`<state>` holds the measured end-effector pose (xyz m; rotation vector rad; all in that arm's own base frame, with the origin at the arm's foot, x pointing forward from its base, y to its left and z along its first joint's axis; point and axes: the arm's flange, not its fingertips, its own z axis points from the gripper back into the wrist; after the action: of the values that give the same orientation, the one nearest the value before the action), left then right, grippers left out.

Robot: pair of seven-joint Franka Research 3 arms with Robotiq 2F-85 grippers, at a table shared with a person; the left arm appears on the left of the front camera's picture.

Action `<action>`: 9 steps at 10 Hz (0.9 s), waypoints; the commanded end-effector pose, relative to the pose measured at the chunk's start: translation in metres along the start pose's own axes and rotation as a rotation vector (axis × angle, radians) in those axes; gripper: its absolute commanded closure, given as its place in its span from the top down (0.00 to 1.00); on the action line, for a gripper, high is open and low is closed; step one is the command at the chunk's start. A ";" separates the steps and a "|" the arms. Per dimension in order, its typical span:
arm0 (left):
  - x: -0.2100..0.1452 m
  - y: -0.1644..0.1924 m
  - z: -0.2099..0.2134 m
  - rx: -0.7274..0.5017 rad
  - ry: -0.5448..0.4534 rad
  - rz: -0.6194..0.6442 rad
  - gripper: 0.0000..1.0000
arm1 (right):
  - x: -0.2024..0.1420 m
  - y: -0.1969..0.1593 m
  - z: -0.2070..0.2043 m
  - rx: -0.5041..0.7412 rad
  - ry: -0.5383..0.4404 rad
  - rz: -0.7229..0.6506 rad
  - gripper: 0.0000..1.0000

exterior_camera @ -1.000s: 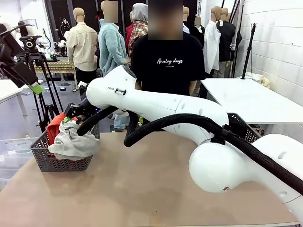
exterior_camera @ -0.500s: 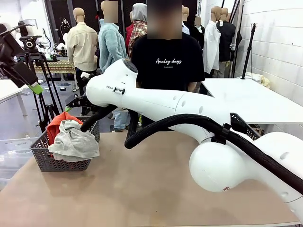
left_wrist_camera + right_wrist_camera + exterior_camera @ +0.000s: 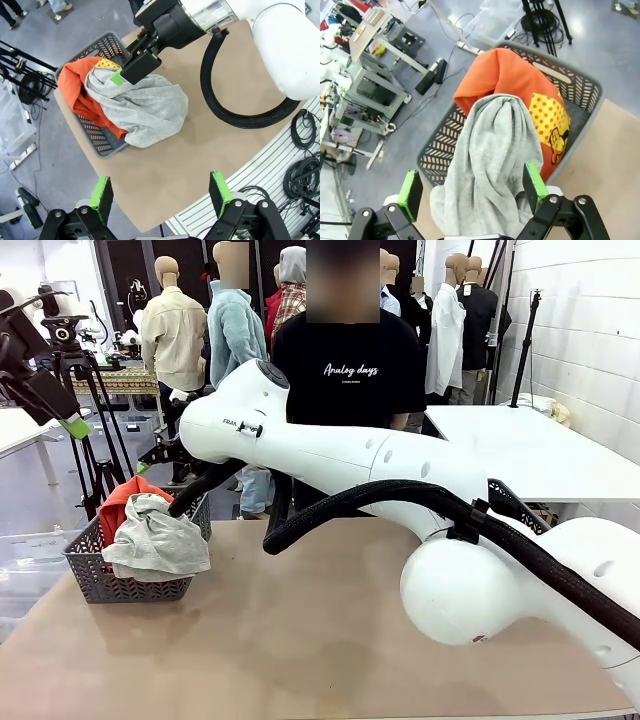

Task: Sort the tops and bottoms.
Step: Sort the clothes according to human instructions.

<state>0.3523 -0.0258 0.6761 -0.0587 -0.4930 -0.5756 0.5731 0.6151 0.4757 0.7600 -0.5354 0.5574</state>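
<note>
On tan tabletop [image 3: 300, 640]: grey basket [image 3: 95, 575]; grey floor [image 3: 60, 145] beyond.

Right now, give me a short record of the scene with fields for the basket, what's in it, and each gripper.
basket: grey plastic basket at the table's left far corner
contents: orange T-shirt with a yellow graphic, light grey shirt draped over it and hanging over the basket's rim
right gripper: open, above the grey shirt, holding nothing
left gripper: open, high over the table, holding nothing
person: standing at the far side in a black T-shirt
</note>
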 end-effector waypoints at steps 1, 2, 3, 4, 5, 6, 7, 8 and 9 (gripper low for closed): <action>-0.001 0.001 0.001 0.003 0.000 0.003 1.00 | -0.002 -0.002 -0.003 0.013 -0.004 0.012 1.00; -0.001 0.001 0.001 0.003 0.000 0.003 1.00 | -0.002 -0.002 -0.003 0.013 -0.004 0.012 1.00; -0.001 0.001 0.001 0.003 0.000 0.003 1.00 | -0.002 -0.002 -0.003 0.013 -0.004 0.012 1.00; -0.001 0.001 0.001 0.003 0.000 0.003 1.00 | -0.002 -0.002 -0.003 0.013 -0.004 0.012 1.00; -0.001 0.001 0.001 0.003 0.000 0.003 1.00 | -0.002 -0.002 -0.003 0.013 -0.004 0.012 1.00; -0.001 0.001 0.001 0.003 0.000 0.003 1.00 | -0.002 -0.002 -0.003 0.013 -0.004 0.012 1.00; -0.001 0.001 0.001 0.003 0.000 0.003 1.00 | -0.002 -0.002 -0.003 0.013 -0.004 0.012 1.00; -0.001 0.001 0.001 0.003 0.000 0.003 1.00 | -0.002 -0.002 -0.003 0.013 -0.004 0.012 1.00; -0.001 0.001 0.001 0.003 0.000 0.003 1.00 | -0.002 -0.002 -0.003 0.013 -0.004 0.012 1.00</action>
<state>0.3523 -0.0258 0.6761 -0.0587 -0.4930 -0.5756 0.5732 0.6151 0.4750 0.7601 -0.5348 0.5586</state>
